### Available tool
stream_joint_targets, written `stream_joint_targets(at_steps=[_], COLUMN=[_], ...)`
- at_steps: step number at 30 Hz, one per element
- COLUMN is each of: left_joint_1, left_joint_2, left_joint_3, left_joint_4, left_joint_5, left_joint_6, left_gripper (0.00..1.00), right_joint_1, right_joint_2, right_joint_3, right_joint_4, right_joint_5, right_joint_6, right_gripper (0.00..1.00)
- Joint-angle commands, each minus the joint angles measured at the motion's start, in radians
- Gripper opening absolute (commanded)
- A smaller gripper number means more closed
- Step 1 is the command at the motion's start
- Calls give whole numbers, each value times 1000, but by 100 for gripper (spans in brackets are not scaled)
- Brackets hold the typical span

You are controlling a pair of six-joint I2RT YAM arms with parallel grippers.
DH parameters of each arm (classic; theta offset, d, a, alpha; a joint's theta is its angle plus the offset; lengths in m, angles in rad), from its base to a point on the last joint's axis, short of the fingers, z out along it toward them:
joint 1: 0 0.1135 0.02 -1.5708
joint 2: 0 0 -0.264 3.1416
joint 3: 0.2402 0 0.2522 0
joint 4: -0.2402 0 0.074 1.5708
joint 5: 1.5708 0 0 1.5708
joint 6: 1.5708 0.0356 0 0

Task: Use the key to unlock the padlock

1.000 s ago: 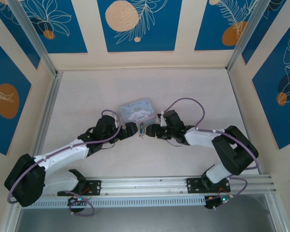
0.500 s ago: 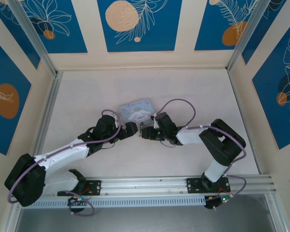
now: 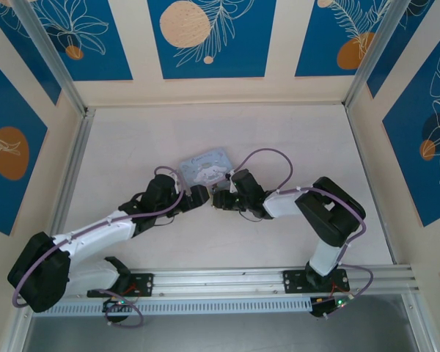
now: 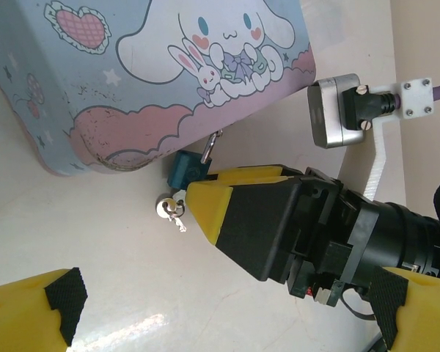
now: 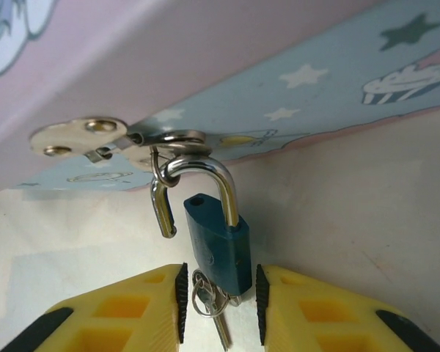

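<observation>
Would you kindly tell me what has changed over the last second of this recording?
The right arm folded and swung left, bringing the right hand to the small dark teal padlock, whose body now sits between the yellow fingers. The pastel-blue cartoon tin shifted slightly left. The left arm and its open left hand stayed put.

R wrist view: key [image 5: 221, 328] partly hidden behind padlock [image 5: 218, 249] body. Right fingers [image 5: 125, 312] cut off at bottom edge. Can't tell if pads [image 5: 181, 301] touch padlock or sit just beside it. L wrist view: padlock half hidden behind a yellow right finger; tin [image 4: 132, 88] cut off top & left. Top view: padlock & key too small to make out.
</observation>
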Motion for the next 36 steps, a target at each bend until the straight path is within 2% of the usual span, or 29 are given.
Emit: stream_joint_targets(at_steps=[1,4,7,18,22,29,36], left_joint_1=[11,10,12,17,23,27,29], left_joint_2=[8,11,11,6,-11,14,129], left_joint_3=[28,27,25,26,50,144,227], left_joint_4=[11,14,13,-2,-90,-265,-309], left_joint_5=[-2,-2,-5,-19,-103,-236,-309], left_joint_6=[-11,-15,-16,-12,13,94,126], left_gripper=[100,100,100,100,100,100,100], right_joint_1=[12,12,10,-1,-19,-62,-82], right_joint_2=[40,47,53,11,-20,-54,-80], right_joint_3=[10,10,10,5,-20,-66,-88], right_joint_4=[-12,-4,7,0,-7,0,3], right_joint_5=[32,43,44,44,45,27,11], right_joint_6=[-1,10,20,29,31,47,66], right_gripper=[28,26,20,10,0,0,0])
